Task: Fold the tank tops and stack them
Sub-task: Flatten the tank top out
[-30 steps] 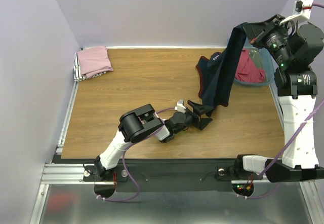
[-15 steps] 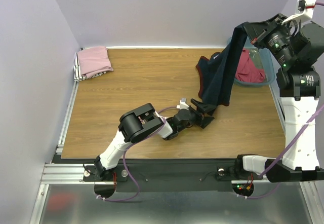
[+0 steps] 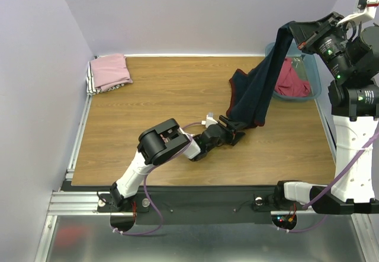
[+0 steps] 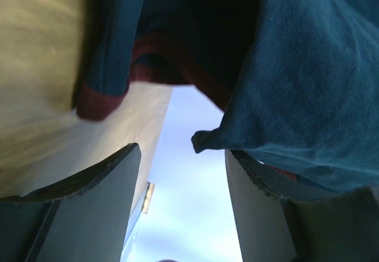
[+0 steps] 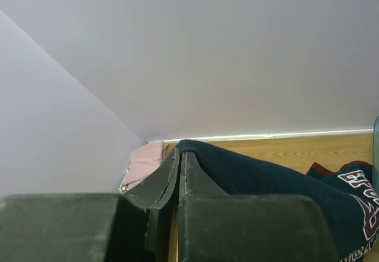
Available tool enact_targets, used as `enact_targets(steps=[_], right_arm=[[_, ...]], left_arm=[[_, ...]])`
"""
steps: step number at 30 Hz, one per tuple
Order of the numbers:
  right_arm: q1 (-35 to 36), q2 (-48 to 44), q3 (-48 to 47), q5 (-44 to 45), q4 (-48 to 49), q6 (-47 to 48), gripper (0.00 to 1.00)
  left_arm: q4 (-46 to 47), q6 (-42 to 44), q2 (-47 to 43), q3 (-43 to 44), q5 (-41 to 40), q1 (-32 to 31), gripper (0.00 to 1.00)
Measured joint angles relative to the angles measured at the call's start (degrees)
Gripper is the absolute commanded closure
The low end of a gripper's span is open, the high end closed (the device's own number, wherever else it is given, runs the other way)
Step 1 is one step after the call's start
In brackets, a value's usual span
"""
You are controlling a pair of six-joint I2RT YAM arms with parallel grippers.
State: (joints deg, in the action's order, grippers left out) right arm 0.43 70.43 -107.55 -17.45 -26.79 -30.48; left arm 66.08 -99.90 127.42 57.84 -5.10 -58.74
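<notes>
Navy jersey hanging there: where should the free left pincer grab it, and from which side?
Probably the dangling bottom corner of the navy jersey. The right pincer pinches its top high up, so the cloth hangs down and its maroon-trimmed hem ends near the table. The open left pincer faces that edge, so come in low from the near-left.
</notes>
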Motion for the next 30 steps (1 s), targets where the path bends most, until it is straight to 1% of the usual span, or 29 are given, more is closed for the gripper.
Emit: enact_targets(steps=[5,10,13,17,23,25,28,30], right_arm=[[0.0,0.0,0.0,-0.3,-0.3,-0.4,1.0],[0.0,0.0,0.0,-0.4,-0.4,-0.5,1.0],[0.0,0.0,0.0,-0.4,-0.5,-0.5,1.0],[0.0,0.0,0.0,-0.5,-0.9,-0.7,1.0],[0.0,0.0,0.0,-0.6,-1.1,-0.9,1.0],[0.0,0.0,0.0,-0.6,-1.1,-0.9,0.99],[0.0,0.0,0.0,-0.7,-1.1,-0.9,0.99],[0.0,0.0,0.0,-0.8,-1.1,-1.0,1.0]], left_arm=[[0.6,1.0,0.0,-0.1,-0.9,0.5,0.3],[5.2,2.5,-0.1,-1.6,-2.5,0.6,0.33],[6.4,3.2,-0.1,-2.1,-3.0,0.6,0.33],[7.5,3.9,-0.1,-2.1,-3.0,0.7,0.25],[8.1,5.2,-0.1,-2.1,-3.3,1.4,0.25],[8.1,5.8,-0.1,-2.1,-3.4,1.5,0.26],[8.1,6.9,-0.1,-1.9,-3.6,1.9,0.3],[8.1,7.3,-0.1,-1.4,-3.8,2.2,0.34]])
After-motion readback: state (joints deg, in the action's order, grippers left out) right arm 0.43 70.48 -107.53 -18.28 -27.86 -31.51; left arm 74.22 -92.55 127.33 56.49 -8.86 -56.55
